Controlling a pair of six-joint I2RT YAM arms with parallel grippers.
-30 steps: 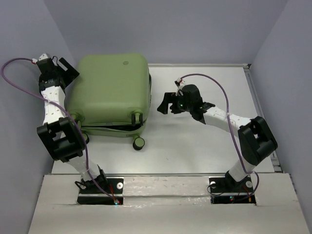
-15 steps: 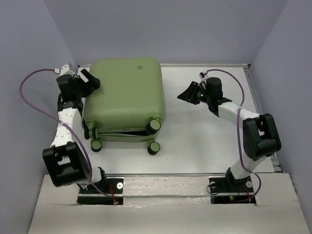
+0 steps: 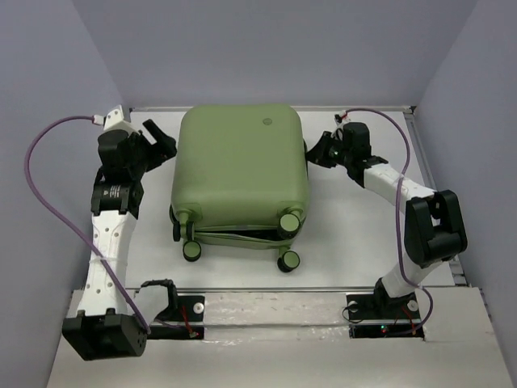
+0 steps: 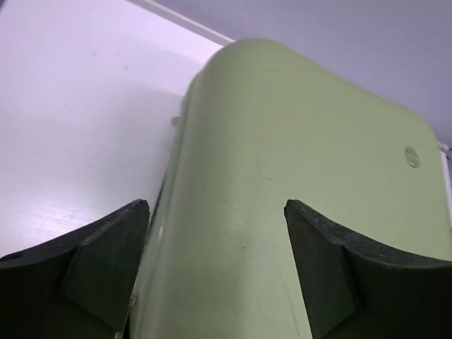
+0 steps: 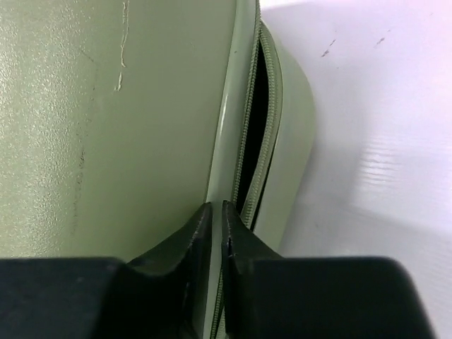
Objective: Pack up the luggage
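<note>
Item: small light-green hard-shell suitcase (image 3: 238, 174), lying flat on the white table (image 3: 355, 242), between my two arms.

- Its near end: green-and-black wheels (image 3: 289, 260). I judge it slides or rolls easily.
- Its shell: stiff, smooth and slippery, probably light. I would grip the seam lip or an edge, never the broad face.
- Its far left corner: left gripper (image 3: 159, 139), jaws spread wide, holding nothing.
- Its far right side: right gripper (image 5: 216, 212), jaws drawn nearly together at the gaping zip seam (image 5: 247, 141). I cannot tell whether they pinch a pull.
</note>
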